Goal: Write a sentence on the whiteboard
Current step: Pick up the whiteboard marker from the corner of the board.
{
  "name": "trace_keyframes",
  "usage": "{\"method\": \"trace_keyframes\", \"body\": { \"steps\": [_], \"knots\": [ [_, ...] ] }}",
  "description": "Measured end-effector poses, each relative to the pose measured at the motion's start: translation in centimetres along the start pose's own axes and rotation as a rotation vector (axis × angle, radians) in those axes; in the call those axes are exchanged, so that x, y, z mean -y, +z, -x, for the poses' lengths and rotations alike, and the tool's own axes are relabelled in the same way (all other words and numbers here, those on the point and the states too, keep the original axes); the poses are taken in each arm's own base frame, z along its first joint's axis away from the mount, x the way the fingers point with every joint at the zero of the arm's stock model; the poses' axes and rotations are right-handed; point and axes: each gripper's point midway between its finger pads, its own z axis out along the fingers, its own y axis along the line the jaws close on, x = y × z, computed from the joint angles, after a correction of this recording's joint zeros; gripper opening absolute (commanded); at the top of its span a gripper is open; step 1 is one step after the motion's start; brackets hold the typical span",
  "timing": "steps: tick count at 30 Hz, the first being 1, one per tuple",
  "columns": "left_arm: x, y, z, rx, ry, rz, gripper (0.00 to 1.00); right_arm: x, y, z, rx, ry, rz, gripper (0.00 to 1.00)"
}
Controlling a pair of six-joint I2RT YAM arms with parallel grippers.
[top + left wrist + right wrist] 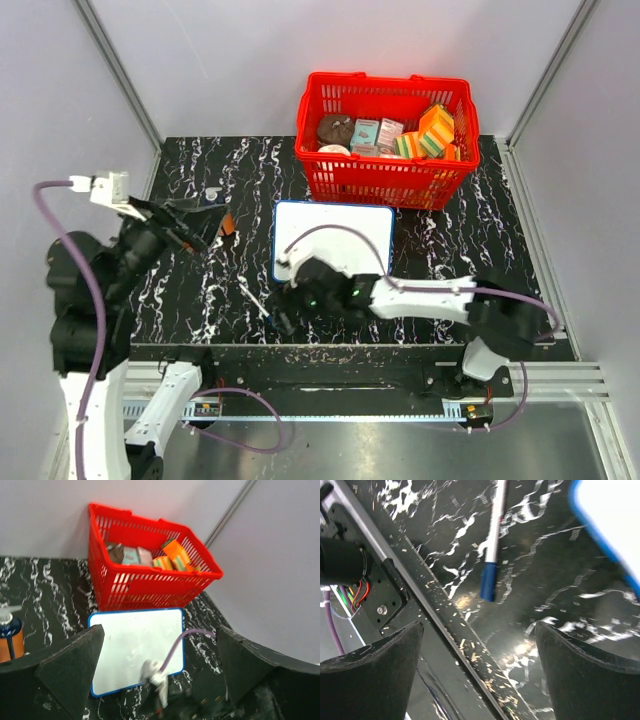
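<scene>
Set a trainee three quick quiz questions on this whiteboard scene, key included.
1. True or false: the whiteboard already carries writing.
2. The marker lies: A on the whiteboard; B on the table, near its front edge; C leaning upright against the whiteboard.
3. Fill in: the right hand near the marker stands ____.
Key: 1 false; 2 B; 3 open.
</scene>
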Motion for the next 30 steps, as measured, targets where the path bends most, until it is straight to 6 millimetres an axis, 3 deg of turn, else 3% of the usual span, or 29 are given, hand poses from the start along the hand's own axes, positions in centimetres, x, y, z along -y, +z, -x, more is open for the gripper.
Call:
{"method": "trace_keyframes", "body": {
  "steps": [4,11,18,25,30],
  "knots": [
    [2.8,-2.1,2.1,0.057,0.039,-0.071,0.99,-3.0,3.2,-2.5,-0.054,-0.065,0.006,0.93],
    [3.5,-3.2,1.0,0.028,0.04,-0.102,0.99,-5.8,6.5,-2.9,-0.044,-0.108,-0.01,0.84],
    [3.1,-3.1,-0.5,-0.014,0.023,-0.105,0.99,-4.3,8.2,-2.1,-0.005,-0.121,-0.15,0.78],
    [3.2,-3.6,-1.0,-0.023,0.019,-0.109,0.99,-2.9,9.1,-2.3,-0.016,-0.14,-0.231,0.56],
    [3.1,-3.7,-1.4,-0.025,0.018,-0.108,0.99,-1.5,10.0,-4.1,-0.062,-0.156,-0.269,0.4]
  ]
}}
